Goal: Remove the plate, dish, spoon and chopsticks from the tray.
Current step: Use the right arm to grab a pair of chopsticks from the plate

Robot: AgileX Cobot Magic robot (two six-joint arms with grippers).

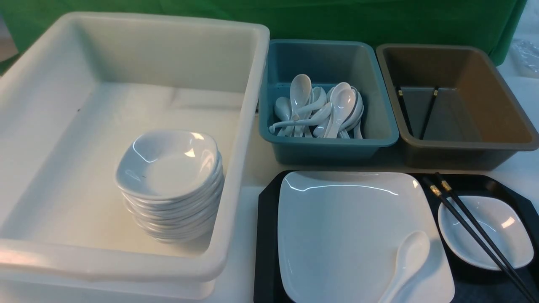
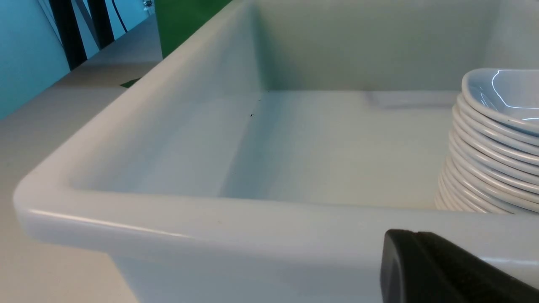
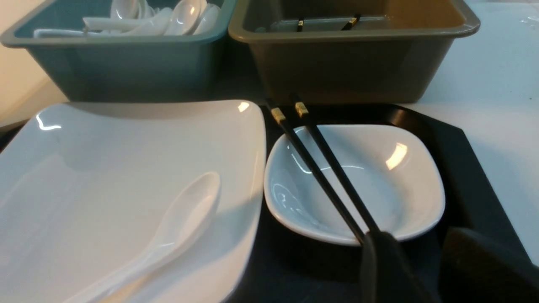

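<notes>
The black tray (image 1: 265, 235) holds the large white plate (image 1: 349, 227) with the white spoon (image 1: 406, 261) lying on its near right corner. To the right, the small dish (image 1: 505, 227) sits on the tray, and the black chopsticks (image 1: 446, 185) lie slanted across it. No gripper shows in the front view. In the right wrist view my right gripper (image 3: 419, 240) is open at the near rim of the dish (image 3: 391, 181), with only the tray in the gap. The chopsticks (image 3: 313, 170) run under one finger (image 3: 379, 269). My left gripper (image 2: 414, 237) is shut and empty outside the white bin's near wall.
A big white bin (image 1: 126, 269) on the left holds a stack of small dishes (image 1: 168, 168). Behind the tray stand a teal bin (image 1: 328, 145) with several white spoons and a brown bin (image 1: 463, 145) with a black chopstick pair. A green backdrop closes the far side.
</notes>
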